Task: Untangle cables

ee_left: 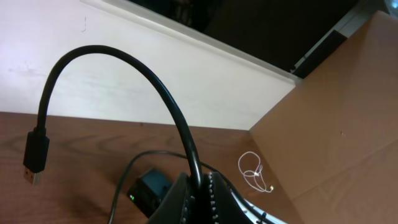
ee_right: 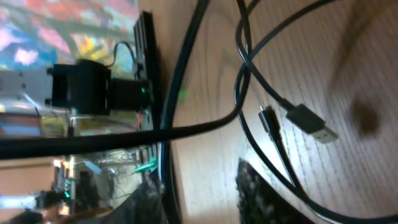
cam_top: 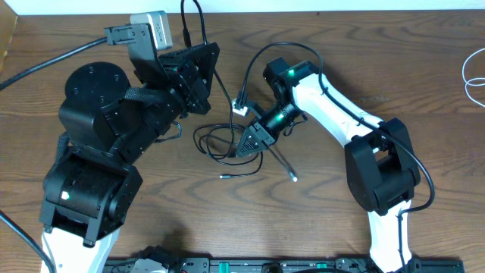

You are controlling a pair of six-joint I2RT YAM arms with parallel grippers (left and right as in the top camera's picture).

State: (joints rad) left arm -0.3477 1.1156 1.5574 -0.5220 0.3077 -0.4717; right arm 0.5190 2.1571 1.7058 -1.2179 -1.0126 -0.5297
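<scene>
A thin black cable point(cam_top: 213, 142) lies in loose loops on the wooden table at the centre, with small plug ends at the front. My left gripper point(cam_top: 203, 73) is shut on one stretch of the black cable point(ee_left: 124, 67) and holds it above the table; its USB plug end point(ee_left: 35, 157) arcs up free. My right gripper point(cam_top: 247, 144) is open, low over the loops, with strands of the black cable point(ee_right: 247, 81) and a USB plug point(ee_right: 313, 124) just ahead of its fingers point(ee_right: 205, 193). The white cable point(cam_top: 475, 77) lies apart at the far right edge.
The small white block between the two grippers is the right gripper's wrist camera. The white cable also shows as a small coil in the left wrist view point(ee_left: 254, 173). Thick black robot wires run off to the left point(cam_top: 38, 67). A rail point(cam_top: 250, 265) runs along the front edge.
</scene>
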